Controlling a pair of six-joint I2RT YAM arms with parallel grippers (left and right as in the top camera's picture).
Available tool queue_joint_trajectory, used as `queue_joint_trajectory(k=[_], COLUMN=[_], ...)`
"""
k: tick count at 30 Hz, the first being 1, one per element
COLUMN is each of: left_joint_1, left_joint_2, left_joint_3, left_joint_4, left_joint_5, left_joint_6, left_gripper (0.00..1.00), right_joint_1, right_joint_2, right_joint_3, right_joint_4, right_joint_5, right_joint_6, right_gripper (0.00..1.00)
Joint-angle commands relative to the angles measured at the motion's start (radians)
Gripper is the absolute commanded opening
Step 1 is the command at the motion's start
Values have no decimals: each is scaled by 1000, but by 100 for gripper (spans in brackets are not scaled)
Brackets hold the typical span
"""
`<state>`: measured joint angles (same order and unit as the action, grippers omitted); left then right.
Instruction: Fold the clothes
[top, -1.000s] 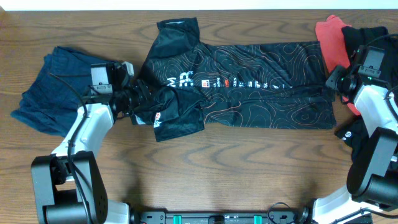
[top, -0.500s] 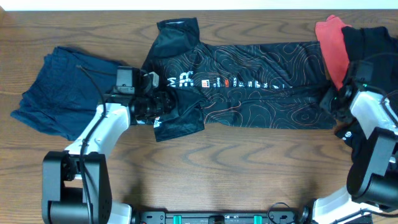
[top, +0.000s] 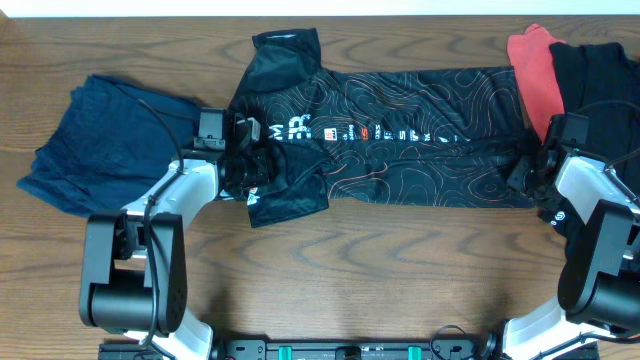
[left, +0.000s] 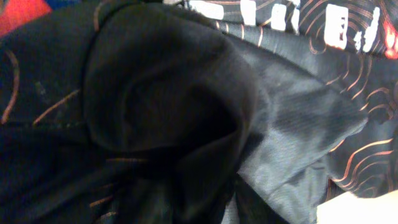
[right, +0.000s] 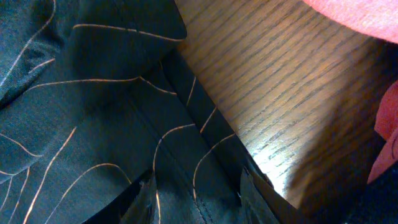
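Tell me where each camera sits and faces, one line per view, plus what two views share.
Overhead: above the table, looking straight down; both arms show, left gripper and right gripper at the black jersey.
Left wrist: on the left arm, close on bunched jersey cloth; no fingers clearly visible.
Right wrist: on the right arm, facing the jersey's hem; fingertips show.
Shared: overhead and right wrist both show the red garment.

I see bare table (top: 400, 270) along the whole near side, below the jersey (top: 420, 150). That is my widest lane across. The jersey covers the middle almost from side to side. The navy garment (top: 90, 150) fills the left. The red garment (top: 530, 65) and black garment (top: 600, 70) crowd the right edge. A narrow strip of wood shows beyond the jersey.
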<state>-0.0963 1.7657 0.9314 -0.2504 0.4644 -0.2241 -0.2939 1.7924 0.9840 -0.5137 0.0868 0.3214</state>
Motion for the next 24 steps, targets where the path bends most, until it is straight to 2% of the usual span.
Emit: queue_joint_trajectory(k=[1,8,13,15,16,17,18,19,21,24], left_joint_1=[-2,16,69,97,107,114,118,118,117,117], left_joint_2=[0,-62,-93,-92,-92,-88,-86,-84,-84,-84], left_joint_3=[5,60,74,74,74,74,74,74,74,74], left_joint_4=[5,18,203,233,234,235,237,237,211,97], left_joint_5=[1,79,53,-66,-128,-179,-199,-200,-184,-170], left_joint_6=[17,-5,-183,-302,-360,-410,-431,-432,-420,-368], left_gripper=[6,6,6,7,17,35,50,61,68,70], right_joint_1=[5,5,5,5,5,5,5,5,5,5], right_joint_2=[7,7,7,7,7,7,7,7,7,7], right_joint_3=[-14,-14,-14,-14,-14,-14,-14,-14,-14,-14], right_joint_4=[-1,5,5,5,5,4,3,3,2,1], right_joint_5=[22,22,22,22,21,22,22,22,21,21], right_joint_6=[-5,-5,-5,-8,-13,-16,-18,-24,-24,-24], right_gripper=[42,41,42,41,42,41,41,42,41,41])
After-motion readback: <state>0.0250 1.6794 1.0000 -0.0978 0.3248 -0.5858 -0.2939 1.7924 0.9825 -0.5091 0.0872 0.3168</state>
